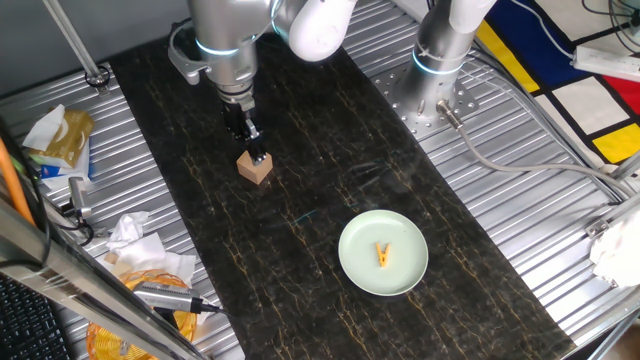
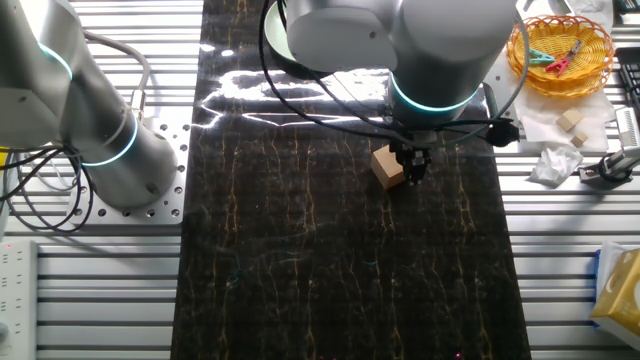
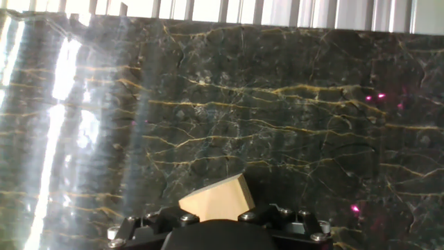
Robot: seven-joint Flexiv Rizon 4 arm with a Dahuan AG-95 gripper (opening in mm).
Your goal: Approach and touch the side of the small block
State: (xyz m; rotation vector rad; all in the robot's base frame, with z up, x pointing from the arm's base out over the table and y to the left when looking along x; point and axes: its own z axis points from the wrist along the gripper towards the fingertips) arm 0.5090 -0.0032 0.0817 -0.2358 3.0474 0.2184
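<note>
dark marbled tabletop (image 1: 330,200): small light-brown wooden cube (image 1: 255,167) sits at the gripper's (image 1: 257,152) six o'clock, not yet touching; finger spread unclear.

Worktop (image 1: 330,180): black marble pattern with gold veining. Small block (image 1: 255,167): plain light-brown wood. Plate (image 1: 355,265): pale green, carrying a yellow clip (image 1: 383,256). Fingers (image 1: 252,140): black. Basket (image 2: 560,50) beyond the worktop's corner: yellow.
</note>
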